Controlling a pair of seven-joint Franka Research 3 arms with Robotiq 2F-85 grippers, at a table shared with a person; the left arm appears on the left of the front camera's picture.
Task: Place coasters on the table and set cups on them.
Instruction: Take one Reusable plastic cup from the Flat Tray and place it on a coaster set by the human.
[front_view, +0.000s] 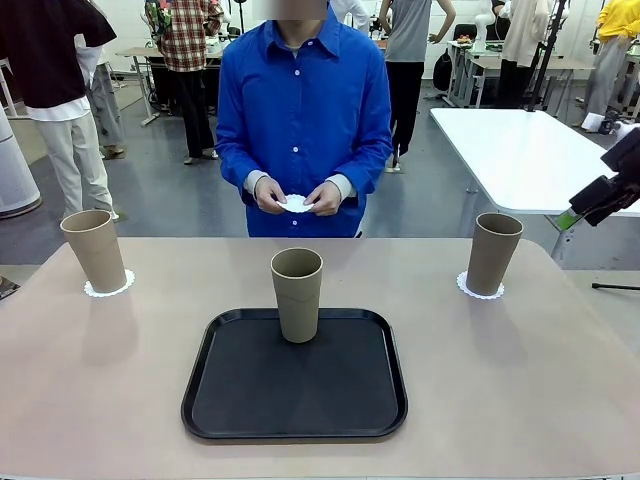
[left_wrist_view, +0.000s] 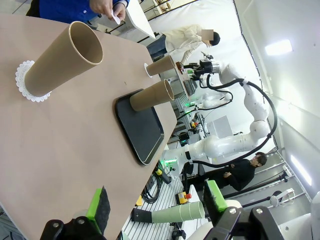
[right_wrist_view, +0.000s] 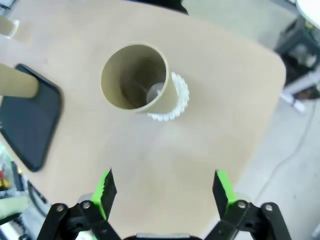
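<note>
Front view: two cups (front_view: 95, 250) were set on coasters (front_view: 480, 291) at the table's (front_view: 100, 400) sides, a third on the tray (front_view: 240, 400), a coaster (front_view: 296, 205) held in a person's hands (front_view: 325, 197). Left wrist: left gripper (left_wrist_view: 155, 192) was spread, empty. Right wrist: right gripper (right_wrist_view: 164, 187) was spread off to the side of a cup (right_wrist_view: 137, 80).

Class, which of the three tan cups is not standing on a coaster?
The middle cup, which stands on the black tray. The left cup and the right cup each sit on a white coaster on the table.
</note>
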